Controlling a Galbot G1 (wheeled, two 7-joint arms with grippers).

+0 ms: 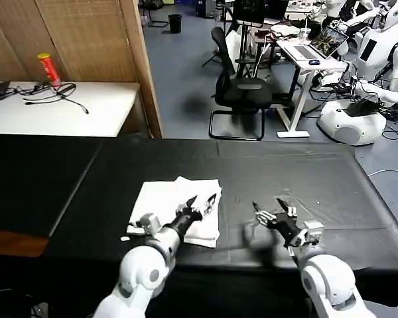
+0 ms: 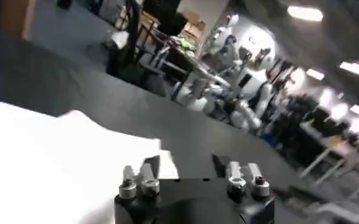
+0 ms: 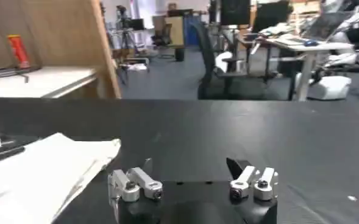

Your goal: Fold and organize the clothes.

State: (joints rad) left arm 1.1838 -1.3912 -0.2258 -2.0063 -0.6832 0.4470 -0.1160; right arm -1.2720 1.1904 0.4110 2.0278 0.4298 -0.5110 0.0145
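In the head view a white T-shirt (image 1: 166, 207) lies folded into a rough rectangle on the black table (image 1: 305, 179), a little left of centre in the lower half of the frame, its plain side up and a thicker folded layer along its lower right edge. The left gripper (image 1: 203, 204) sits over the shirt's right edge, just below centre of the frame, its two fingers spread wide with nothing between them; the tips are above the cloth, not touching it. The right gripper (image 1: 270, 207) is to the right of the shirt, clear of it, over bare table, its fingers likewise spread wide and empty. In the left wrist view the shirt (image 2: 51, 164) fills the lower left of the frame, and the left gripper (image 2: 185, 163) shows at the bottom centre with its fingers apart, one over the cloth's edge and the other over black table. In the right wrist view the shirt (image 3: 45, 173) lies at the lower left with a corner pointing toward centre, and the right gripper (image 3: 188, 165) at the bottom centre is open above the table (image 3: 258, 134), beside the shirt but apart from it. A white desk (image 1: 86, 106) with a red can (image 1: 48, 69) stands at the upper left of the head view.
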